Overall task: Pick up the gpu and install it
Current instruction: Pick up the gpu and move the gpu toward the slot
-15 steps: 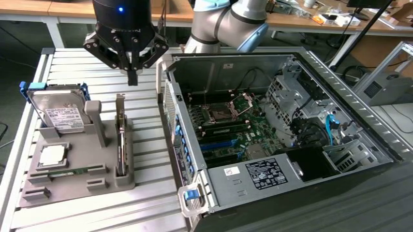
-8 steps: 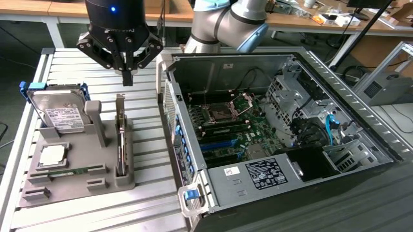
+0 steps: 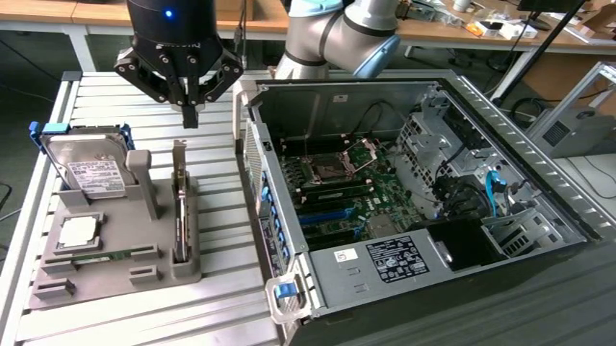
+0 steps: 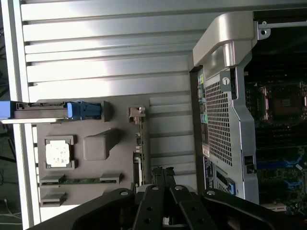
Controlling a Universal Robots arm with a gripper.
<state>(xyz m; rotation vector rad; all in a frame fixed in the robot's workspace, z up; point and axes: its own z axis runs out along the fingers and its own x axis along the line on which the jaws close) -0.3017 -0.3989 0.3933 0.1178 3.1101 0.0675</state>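
The gpu (image 3: 179, 209) is a thin dark card standing on its edge in a slot of the grey holder (image 3: 115, 252), with its silver bracket at the far end. The wrist view has the gpu (image 4: 139, 143) edge-on, running along the holder (image 4: 96, 143). My gripper (image 3: 190, 109) hangs above the card's bracket end, well apart from it. Its black fingers are pressed together and hold nothing. In the wrist view the gripper (image 4: 163, 173) points at the slatted table just beside the card.
An open computer case (image 3: 481, 122) with its motherboard (image 3: 337, 187) exposed lies to the exterior view's right of the holder. The holder also carries a hard drive (image 3: 91, 169) in a blue frame, a square silver chip (image 3: 79, 231) and a memory stick (image 4: 79, 180). The slatted table (image 3: 221, 288) surrounds it.
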